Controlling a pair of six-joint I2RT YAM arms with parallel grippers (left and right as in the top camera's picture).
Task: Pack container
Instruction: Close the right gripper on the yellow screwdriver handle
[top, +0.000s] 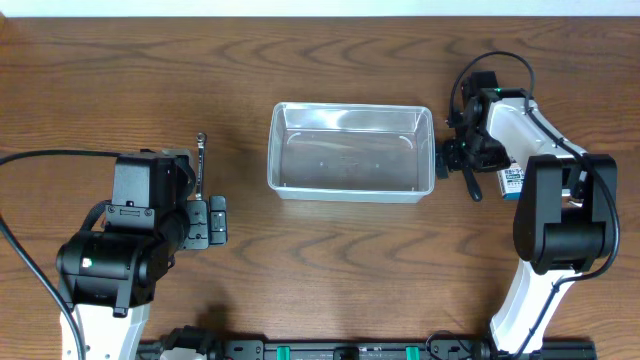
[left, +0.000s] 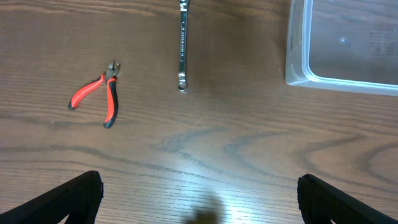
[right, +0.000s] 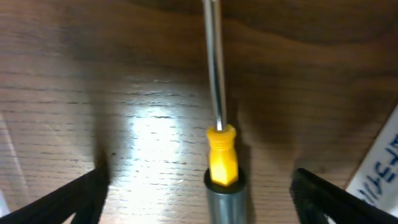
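Note:
The clear container (top: 350, 190) sits empty at the table's middle; its corner shows in the left wrist view (left: 298, 74). My right gripper (top: 462, 160) is just right of it, low over the table. In the right wrist view its fingers (right: 199, 199) are open on both sides of a screwdriver (right: 222, 163) with a yellow and grey handle that lies on the wood, untouched. My left gripper (top: 207, 220) is open and empty (left: 199, 205) above bare wood. Ahead of it lie red-handled pliers (left: 94, 93) and a steel wrench (left: 182, 43), which also shows in the overhead view (top: 201, 160).
A small blue-and-white box (top: 513, 180) lies right of the right gripper, and its edge shows in the right wrist view (right: 380, 165). The pliers are hidden under the left arm in the overhead view. A black rail (top: 350, 350) runs along the front edge.

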